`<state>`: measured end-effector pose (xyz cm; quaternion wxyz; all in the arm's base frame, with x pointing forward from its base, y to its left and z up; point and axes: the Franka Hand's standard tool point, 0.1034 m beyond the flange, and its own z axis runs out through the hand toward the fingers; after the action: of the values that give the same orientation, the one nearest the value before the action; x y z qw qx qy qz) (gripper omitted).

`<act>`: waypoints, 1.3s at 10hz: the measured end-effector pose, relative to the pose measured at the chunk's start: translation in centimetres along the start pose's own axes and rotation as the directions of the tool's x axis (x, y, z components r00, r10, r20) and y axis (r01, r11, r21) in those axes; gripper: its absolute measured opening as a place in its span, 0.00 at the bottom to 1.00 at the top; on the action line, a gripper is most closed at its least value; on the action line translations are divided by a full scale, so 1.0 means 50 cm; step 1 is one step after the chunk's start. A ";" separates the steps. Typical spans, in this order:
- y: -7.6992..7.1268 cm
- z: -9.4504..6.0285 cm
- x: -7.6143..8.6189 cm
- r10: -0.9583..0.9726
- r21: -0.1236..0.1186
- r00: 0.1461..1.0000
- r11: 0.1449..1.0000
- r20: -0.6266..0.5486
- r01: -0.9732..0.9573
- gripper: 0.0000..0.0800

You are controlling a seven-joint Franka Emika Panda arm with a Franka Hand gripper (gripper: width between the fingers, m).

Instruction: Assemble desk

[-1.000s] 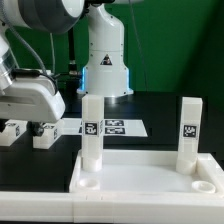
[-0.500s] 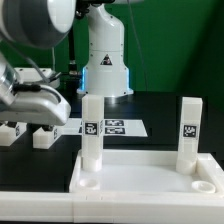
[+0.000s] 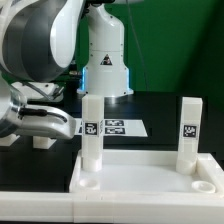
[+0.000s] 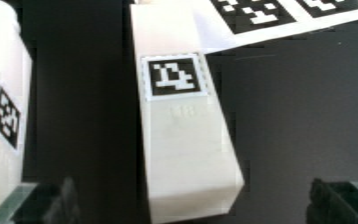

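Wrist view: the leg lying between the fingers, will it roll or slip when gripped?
Probably won't roll: the leg lies on a flat side. It looks like rigid plastic, so bending is unlikely. Its smooth faces might slip slightly in the open gripper.

Exterior view: low, near, facing across the tabletop [image 3: 150, 172] to the far arm base [image 3: 105, 60]. Wrist view: close above a lying leg [image 4: 185, 130]. Both show the marker board [image 3: 118, 127].
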<state>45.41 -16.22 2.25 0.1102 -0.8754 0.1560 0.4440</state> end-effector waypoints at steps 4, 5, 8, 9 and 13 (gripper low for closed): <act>0.009 0.018 0.004 0.009 0.003 1.000 1.000 0.015 -0.009 0.81; 0.008 0.019 -0.001 0.011 0.005 0.999 1.000 0.032 -0.011 0.81; 0.015 0.042 0.005 0.021 0.006 0.986 1.000 0.164 -0.023 0.81; 0.014 0.042 0.013 0.020 0.000 0.989 1.000 0.145 -0.020 0.81; 0.009 0.048 0.015 0.018 -0.007 0.990 1.000 0.139 -0.018 0.68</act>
<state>43.89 -15.98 0.24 0.1145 -0.8413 0.1546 0.5051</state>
